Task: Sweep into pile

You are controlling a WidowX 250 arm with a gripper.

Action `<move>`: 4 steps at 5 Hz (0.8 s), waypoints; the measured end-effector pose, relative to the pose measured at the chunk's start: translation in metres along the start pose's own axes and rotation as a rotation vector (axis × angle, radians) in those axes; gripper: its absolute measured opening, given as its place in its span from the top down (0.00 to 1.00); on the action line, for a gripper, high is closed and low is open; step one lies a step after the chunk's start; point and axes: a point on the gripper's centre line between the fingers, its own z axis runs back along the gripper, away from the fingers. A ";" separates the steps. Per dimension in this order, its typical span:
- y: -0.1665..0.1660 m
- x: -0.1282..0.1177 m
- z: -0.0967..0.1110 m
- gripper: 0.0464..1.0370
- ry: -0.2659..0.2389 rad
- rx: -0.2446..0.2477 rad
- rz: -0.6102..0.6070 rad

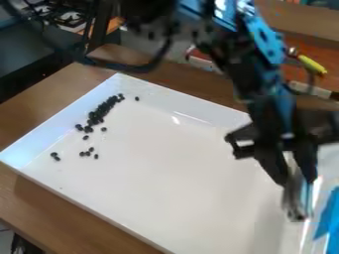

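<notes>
Arm (252,74), black with blue patches along its links, comes in from the top edge and slants down toward the right side of the camera view, bending so that its last part points almost straight down. The tool (298,186) hangs at its end over the right part of the white tray (192,173), near the tray's right wall, its lower end blurred and tilted slightly; whether it stands apart, together or clamped on something I cannot tell, nor whether it touches the tray floor. A dark cable (126,67) loops below the upper arm, to its left. The black beans (99,111) lie in the tray toward its far left corner, well apart from the tool. Most are bunched in a narrow slanting band close to the left wall, some against one another; one sits apart to the right of the band's far end, a few are scattered just below its near end, and a pair lies nearer the left wall. The tray rests on a brown wooden worktop (39,203). Behind the arm is a yellow-handled thing (312,64), and a blue piece (328,216) shows at the right edge
</notes>
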 end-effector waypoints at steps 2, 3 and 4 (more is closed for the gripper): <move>0.013 -0.018 -0.023 0.69 0.021 0.102 -0.075; 0.011 -0.037 -0.036 0.69 0.037 0.144 -0.143; 0.008 -0.051 -0.044 0.69 0.053 0.163 -0.189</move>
